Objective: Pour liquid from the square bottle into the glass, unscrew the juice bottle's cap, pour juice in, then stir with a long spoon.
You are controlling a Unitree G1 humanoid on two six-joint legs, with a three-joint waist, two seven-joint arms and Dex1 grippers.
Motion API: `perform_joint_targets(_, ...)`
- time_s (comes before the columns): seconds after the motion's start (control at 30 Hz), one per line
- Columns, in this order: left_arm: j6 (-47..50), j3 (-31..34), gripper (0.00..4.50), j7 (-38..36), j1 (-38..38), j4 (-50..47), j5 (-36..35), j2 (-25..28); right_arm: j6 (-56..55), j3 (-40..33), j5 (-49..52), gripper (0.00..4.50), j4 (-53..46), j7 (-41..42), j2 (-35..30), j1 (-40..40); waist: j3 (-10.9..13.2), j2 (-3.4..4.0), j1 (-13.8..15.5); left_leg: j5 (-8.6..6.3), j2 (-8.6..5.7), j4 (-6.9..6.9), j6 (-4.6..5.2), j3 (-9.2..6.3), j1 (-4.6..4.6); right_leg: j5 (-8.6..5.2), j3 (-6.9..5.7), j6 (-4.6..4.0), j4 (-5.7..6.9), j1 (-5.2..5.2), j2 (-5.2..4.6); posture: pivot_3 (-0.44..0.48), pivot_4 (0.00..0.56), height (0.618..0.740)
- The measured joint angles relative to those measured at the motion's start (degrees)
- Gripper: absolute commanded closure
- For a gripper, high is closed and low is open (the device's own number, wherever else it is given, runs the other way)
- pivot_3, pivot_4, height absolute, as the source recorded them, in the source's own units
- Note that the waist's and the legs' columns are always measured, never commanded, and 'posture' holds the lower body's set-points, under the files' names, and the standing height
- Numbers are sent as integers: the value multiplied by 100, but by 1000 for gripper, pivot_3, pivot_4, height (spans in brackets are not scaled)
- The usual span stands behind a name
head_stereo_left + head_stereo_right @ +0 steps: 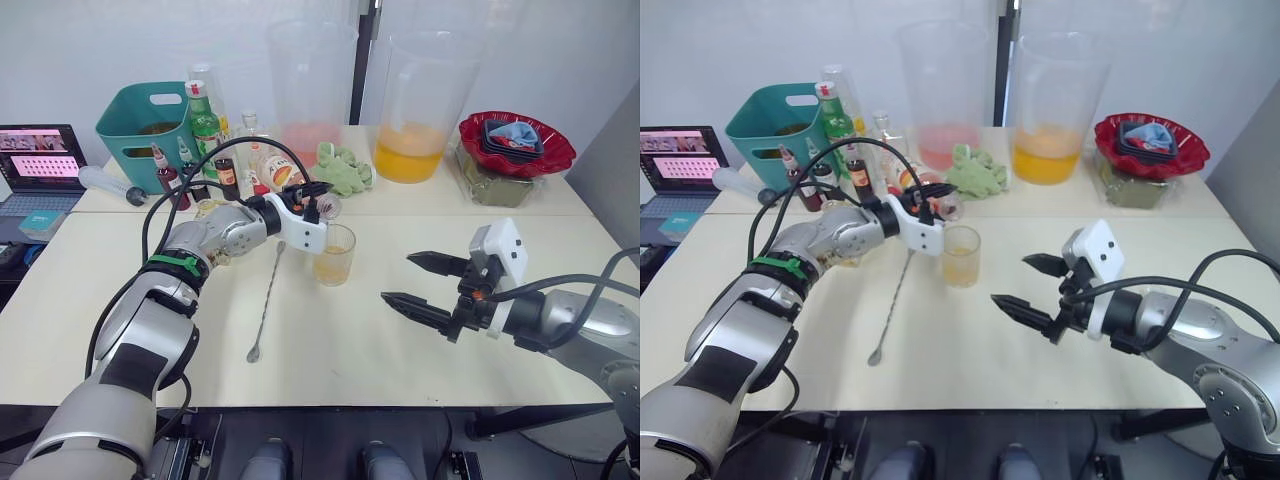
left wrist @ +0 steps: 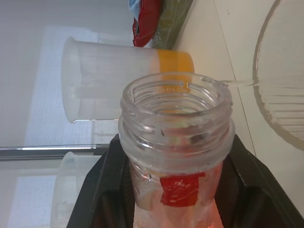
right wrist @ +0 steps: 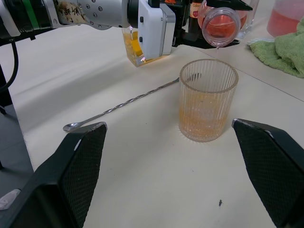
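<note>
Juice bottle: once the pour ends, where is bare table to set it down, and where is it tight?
Bare table lies on the robot's left of the long spoon, and between the glass and the right gripper. Tight: the back row around the green bottle and teal bin. The left gripper holds the juice bottle.

Juice bottle (image 3: 219, 24): uncapped, tipped near horizontal, open mouth just above the glass rim, upper centre of your frame. Glass (image 1: 334, 254): ribbed, upright, shallow amber liquid inside. Long spoon (image 1: 266, 302): flat on the table left of the glass, bowl end nearest you. Square bottle (image 3: 135, 49): yellow contents, beyond the spoon.
</note>
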Motion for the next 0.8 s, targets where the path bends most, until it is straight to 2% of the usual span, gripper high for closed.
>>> perform_joint_targets(0.37,-5,9,2874,-64,0,0,-75,-2,-1,1,-6,35,0,5,0,-1,0,0,0,0,0,4,0,0,0,0,0,1,3,1,0,0,150,740)
perform_joint_targets(0.47,35,161,2874,-391,3,0,-451,-76,-1,3,-6,35,3,33,0,-3,0,0,4,0,-1,6,0,0,-1,0,-1,1,3,1,0,0,150,740)
perform_joint_targets(0.8,803,1052,2874,-2203,216,-298,-2334,-416,-1,15,-66,35,39,162,0,-39,0,0,-13,0,1,10,0,-4,-1,0,-3,1,9,1,2,0,150,740)
